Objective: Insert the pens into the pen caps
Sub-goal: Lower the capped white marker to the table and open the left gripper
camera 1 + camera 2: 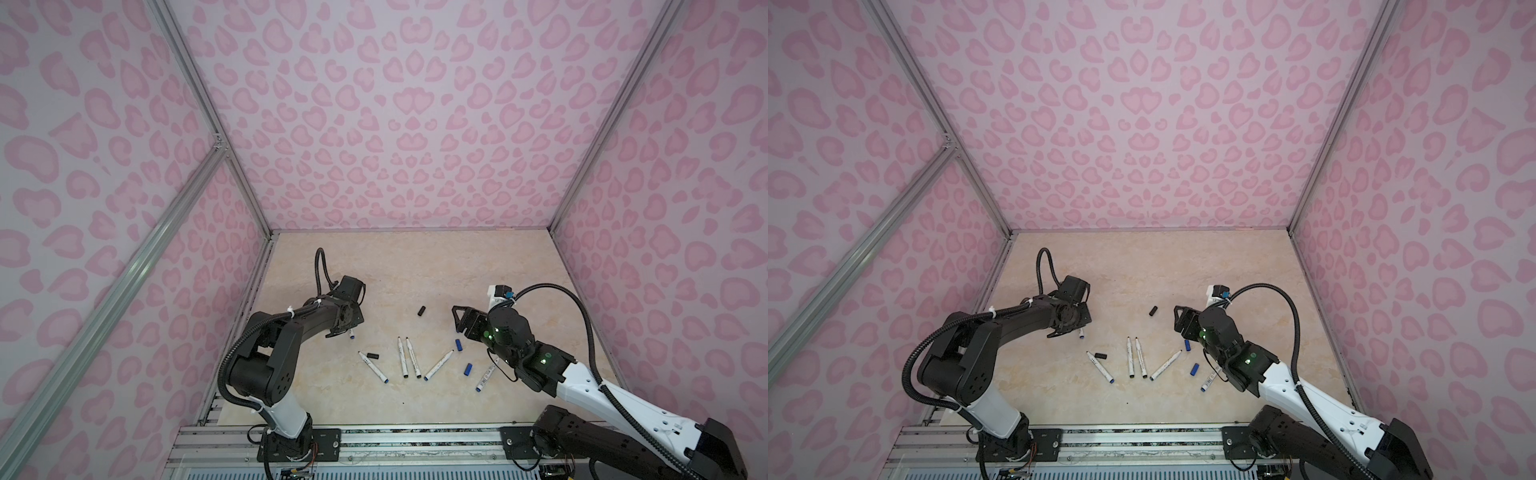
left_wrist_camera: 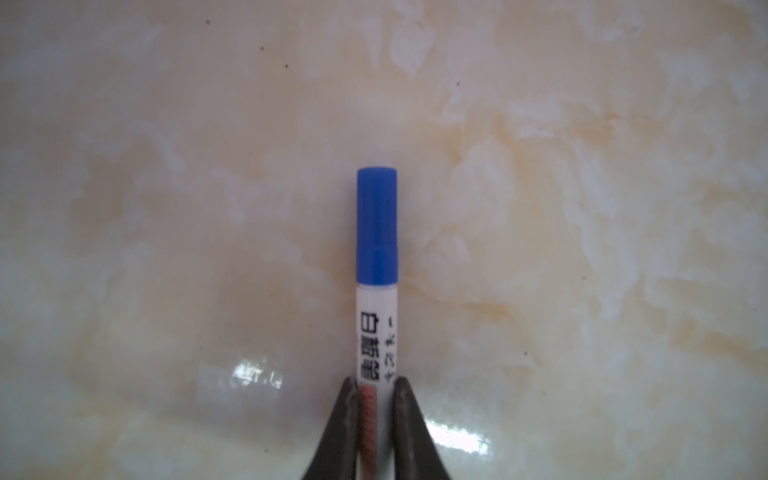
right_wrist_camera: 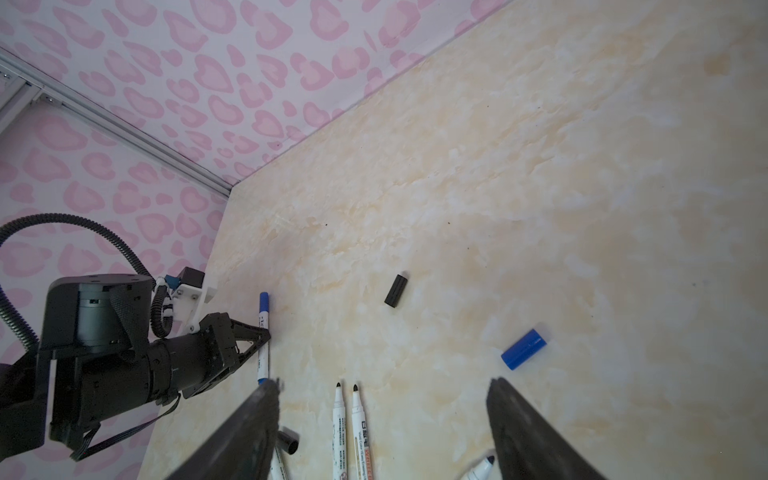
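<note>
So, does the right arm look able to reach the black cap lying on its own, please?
Probably yes: the black cap lies just ahead of the open right gripper, with only bare table between them.

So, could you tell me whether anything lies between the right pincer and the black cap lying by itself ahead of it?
Nothing visible does. The right pincer is open, and only bare table separates it from the black cap. The blue cap lies nearer the robot's base, off that line.
</note>
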Controlling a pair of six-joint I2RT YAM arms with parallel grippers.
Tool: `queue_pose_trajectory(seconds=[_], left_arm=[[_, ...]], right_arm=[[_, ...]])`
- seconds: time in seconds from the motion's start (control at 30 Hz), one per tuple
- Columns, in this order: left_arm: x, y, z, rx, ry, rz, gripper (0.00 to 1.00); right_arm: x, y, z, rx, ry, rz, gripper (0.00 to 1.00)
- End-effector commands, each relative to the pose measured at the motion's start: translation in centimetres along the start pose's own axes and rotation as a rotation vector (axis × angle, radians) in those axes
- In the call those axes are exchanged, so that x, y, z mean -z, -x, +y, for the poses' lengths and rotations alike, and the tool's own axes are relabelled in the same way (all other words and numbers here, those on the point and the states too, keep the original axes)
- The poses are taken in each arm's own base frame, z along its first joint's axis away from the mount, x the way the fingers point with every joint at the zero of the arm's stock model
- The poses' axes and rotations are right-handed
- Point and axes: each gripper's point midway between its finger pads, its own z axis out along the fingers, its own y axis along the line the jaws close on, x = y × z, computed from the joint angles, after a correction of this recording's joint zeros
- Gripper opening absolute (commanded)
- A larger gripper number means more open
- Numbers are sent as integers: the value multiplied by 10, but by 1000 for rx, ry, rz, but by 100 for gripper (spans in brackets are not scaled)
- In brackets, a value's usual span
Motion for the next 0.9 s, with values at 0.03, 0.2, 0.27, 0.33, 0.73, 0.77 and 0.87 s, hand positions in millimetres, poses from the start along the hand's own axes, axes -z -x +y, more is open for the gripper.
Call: queue_pose_trajectory(seconds=[0.03, 0.2, 0.27, 0.33, 0.73, 0.77, 0.87], left_arm=[[4, -1, 9, 14, 29, -8, 24], [17, 7, 3, 18, -1, -30, 32], [20, 10, 0, 19, -17, -34, 34], [23, 11, -2, 18, -26, -33, 35], [51, 20, -11, 26, -108, -70, 62], [55, 22, -13, 27, -120, -77, 63], [68, 26, -17, 28, -159, -92, 66]], right_arm=[[-2, 1, 9, 23, 26, 9, 82], [3, 6, 9, 25, 23, -6, 85], [5, 5, 6, 24, 17, -9, 85], [6, 4, 4, 23, 20, -9, 86], [19, 11, 3, 24, 29, -40, 97], [20, 12, 3, 25, 30, -41, 97], [21, 11, 1, 23, 31, -46, 98]])
